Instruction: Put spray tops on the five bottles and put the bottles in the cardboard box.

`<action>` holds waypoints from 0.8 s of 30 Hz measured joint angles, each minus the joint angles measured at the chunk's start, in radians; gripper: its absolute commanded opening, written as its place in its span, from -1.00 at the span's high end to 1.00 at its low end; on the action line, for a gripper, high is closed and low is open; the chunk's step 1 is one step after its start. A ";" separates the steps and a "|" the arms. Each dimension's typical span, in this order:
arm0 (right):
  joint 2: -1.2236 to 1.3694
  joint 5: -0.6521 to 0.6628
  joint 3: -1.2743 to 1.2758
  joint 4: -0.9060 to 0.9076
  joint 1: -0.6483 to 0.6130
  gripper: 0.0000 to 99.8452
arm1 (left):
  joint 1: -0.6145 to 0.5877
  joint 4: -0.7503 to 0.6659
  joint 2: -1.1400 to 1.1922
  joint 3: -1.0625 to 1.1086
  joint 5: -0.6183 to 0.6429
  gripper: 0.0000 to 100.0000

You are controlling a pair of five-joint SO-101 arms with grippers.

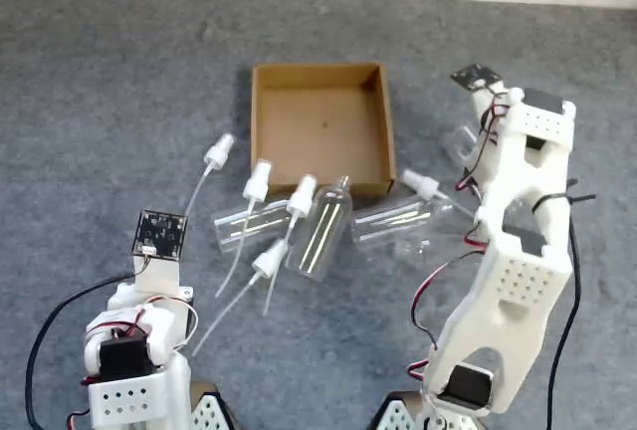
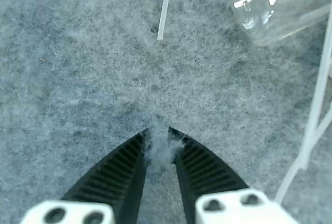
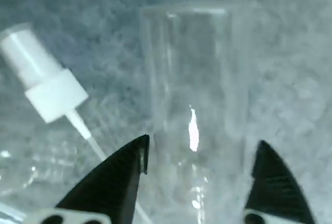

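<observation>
Bottles and spray tops lay loose on the grey mat, just in front of the cardboard box.
The right arm overhung the mat beside the box and partly blocked sight of one clear bottle. The right gripper stood released, jaws spread either side of that bottle, with a spray top just beside it. The left gripper was closed almost to touching and grasped nothing.

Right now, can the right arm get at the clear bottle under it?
Probably yes: the right gripper is open, the clear bottle lines up between its jaws, and the spray top lies aside.
</observation>
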 measured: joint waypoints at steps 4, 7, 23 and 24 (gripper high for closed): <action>0.037 -0.118 -0.049 0.000 0.008 0.97 | 0.000 0.000 0.000 0.000 0.000 0.98; 0.048 -0.232 -0.075 0.000 0.066 0.99 | 0.000 0.000 0.000 0.000 0.000 0.98; 0.049 -0.677 -0.132 0.235 0.543 0.99 | 0.000 0.000 0.000 0.000 0.000 0.98; 0.049 -0.709 -0.132 0.239 0.535 0.98 | 0.000 0.000 0.000 0.000 0.000 0.98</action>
